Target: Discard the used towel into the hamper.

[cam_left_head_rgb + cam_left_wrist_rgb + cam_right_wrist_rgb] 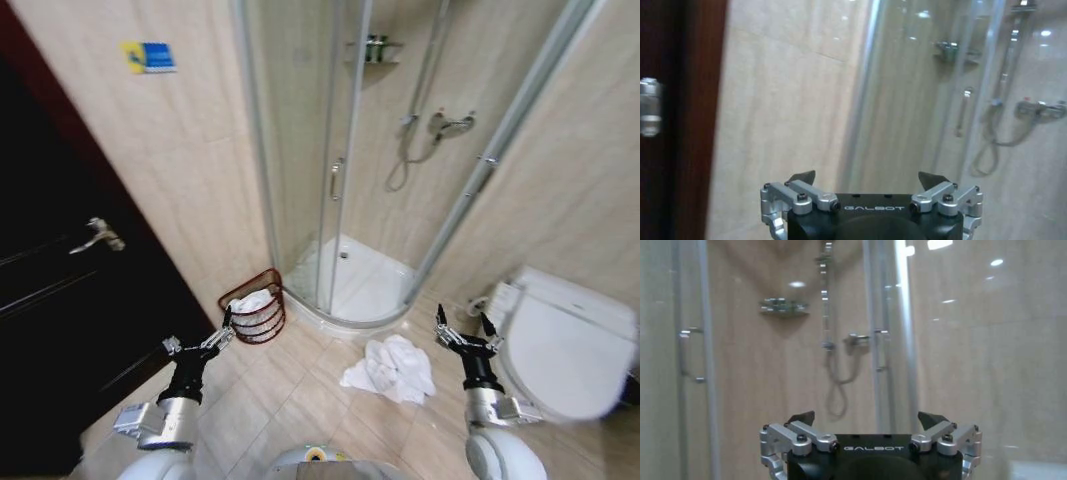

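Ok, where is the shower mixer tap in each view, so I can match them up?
Head view: shower mixer tap on the cabin's back wall, beyond the open left gripper and right gripper held low.
Left wrist view: behind the glass, past the door handle, hose looping below.
Right wrist view: between the glass frames, beside the riser rail.
Shared landmark: the wire shelf, higher on the same wall.

a white towel [390, 368] on beige tiles [280, 400], reddish-brown lattice hamper [255, 306], black door [60, 300].
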